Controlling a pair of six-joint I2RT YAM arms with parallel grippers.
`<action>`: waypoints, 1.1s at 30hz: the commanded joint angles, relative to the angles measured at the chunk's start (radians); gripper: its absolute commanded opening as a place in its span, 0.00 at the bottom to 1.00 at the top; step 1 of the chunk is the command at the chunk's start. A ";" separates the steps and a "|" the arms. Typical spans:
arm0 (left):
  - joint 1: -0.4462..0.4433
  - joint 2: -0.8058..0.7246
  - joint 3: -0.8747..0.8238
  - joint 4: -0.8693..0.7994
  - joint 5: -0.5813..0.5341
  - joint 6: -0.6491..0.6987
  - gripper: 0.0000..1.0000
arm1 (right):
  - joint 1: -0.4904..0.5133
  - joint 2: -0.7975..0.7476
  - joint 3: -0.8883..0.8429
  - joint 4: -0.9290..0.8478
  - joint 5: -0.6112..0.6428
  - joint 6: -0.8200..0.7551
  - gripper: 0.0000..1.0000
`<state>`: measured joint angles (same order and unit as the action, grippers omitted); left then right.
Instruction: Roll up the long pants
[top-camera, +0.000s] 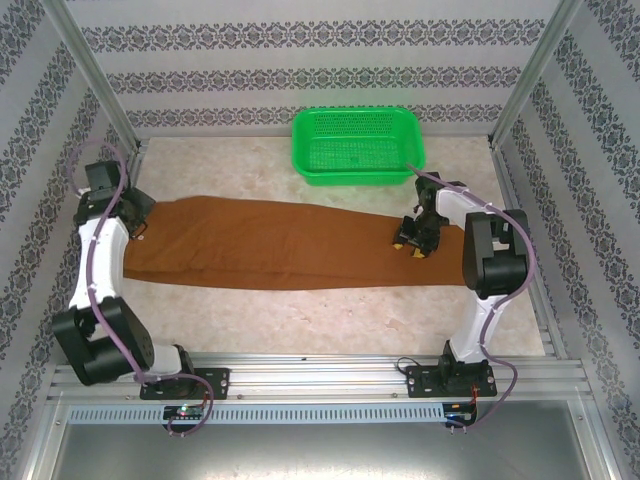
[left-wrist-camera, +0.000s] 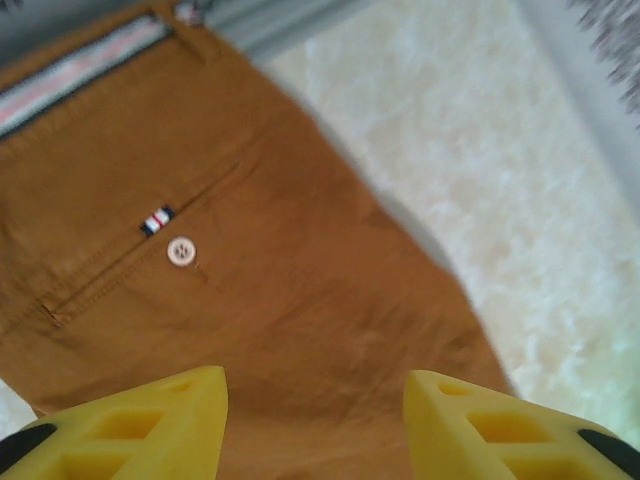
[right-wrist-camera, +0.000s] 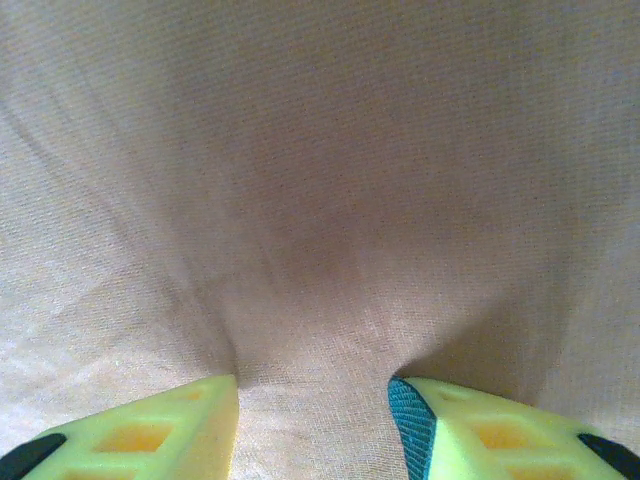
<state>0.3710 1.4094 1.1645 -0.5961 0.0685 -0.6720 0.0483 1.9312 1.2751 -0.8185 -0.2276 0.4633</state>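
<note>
The long pants lie flat across the table, rust-brown, waistband to the left and leg ends to the right. My left gripper hovers open over the seat area, its yellow fingers wide apart with nothing between them. A pale button and the waistband show beyond it. My right gripper is at the leg ends, pressed down into the fabric. In the right wrist view that gripper stands open, and cloth bunches up between its fingertips with creases fanning away.
A green mesh basket stands at the back, just behind the right half of the pants. Bare marbled tabletop lies between the pants and the arm bases. Patterned walls and metal posts close in the sides.
</note>
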 joint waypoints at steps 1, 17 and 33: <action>-0.015 0.107 -0.058 0.007 0.039 0.012 0.47 | -0.027 0.064 0.030 -0.077 0.129 -0.022 0.48; -0.004 0.216 -0.236 0.089 0.041 -0.023 0.50 | -0.121 0.257 0.448 -0.286 0.336 -0.053 0.49; 0.016 0.248 -0.143 0.054 0.049 -0.019 0.44 | -0.300 -0.072 0.080 -0.184 0.375 -0.057 0.62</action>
<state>0.3752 1.6455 0.9821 -0.5079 0.1532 -0.6960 -0.1738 1.9182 1.4399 -1.0416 0.1566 0.3893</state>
